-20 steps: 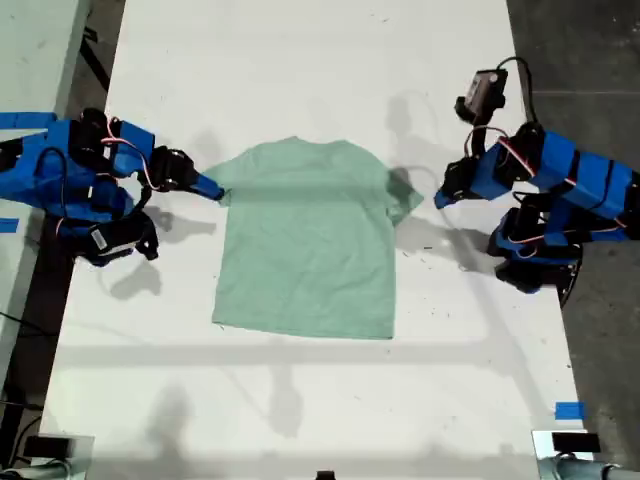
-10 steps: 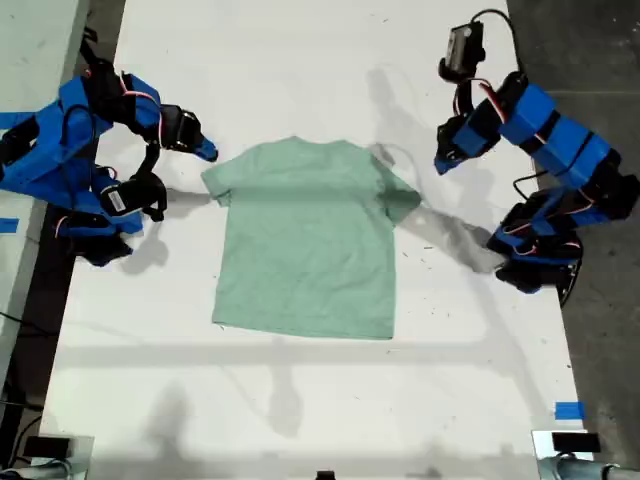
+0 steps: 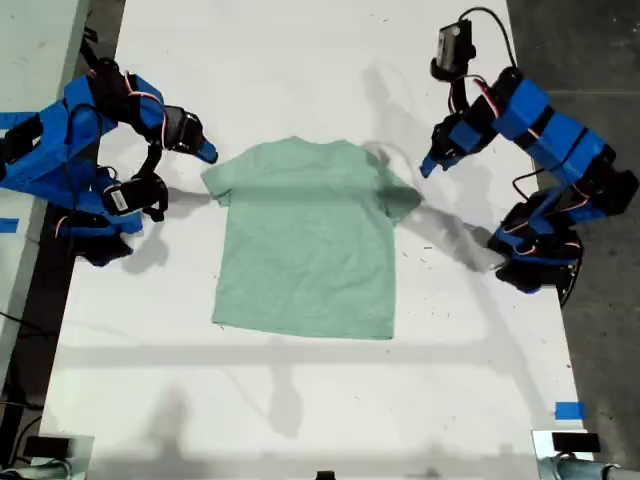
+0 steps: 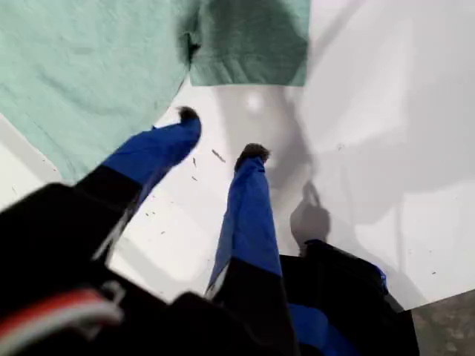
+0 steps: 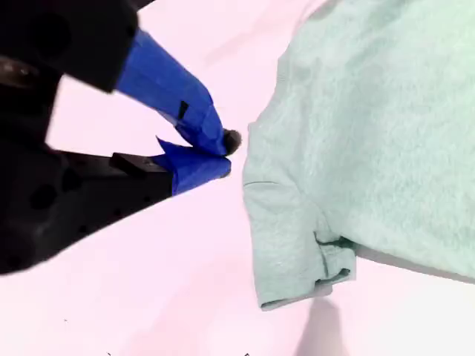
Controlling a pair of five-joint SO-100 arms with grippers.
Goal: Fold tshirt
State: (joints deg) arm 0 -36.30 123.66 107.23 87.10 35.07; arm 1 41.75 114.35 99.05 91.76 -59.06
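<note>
White tabletop (image 3: 300,60) fills the exterior view, with dark floor along its sides. A plain pale mint-green short-sleeved cloth tshirt (image 3: 305,240) lies flat and face-up at the table's middle, unfolded, collar toward the far edge. A second ago both blue arms were already raised, with their tips near the sleeve ends. Now both have drawn back toward the far edge, and the tshirt has barely shifted. My first gripper (image 3: 430,165), on the exterior view's right, hangs above bare table just off the near sleeve (image 3: 400,198), its two blue fingers spread apart and empty. My second gripper (image 3: 205,152), on the exterior view's left, hovers just beside the other sleeve (image 3: 215,180), its jaw tips pressed together on nothing. I judge no fold is started; both sleeves still need grasping.
</note>
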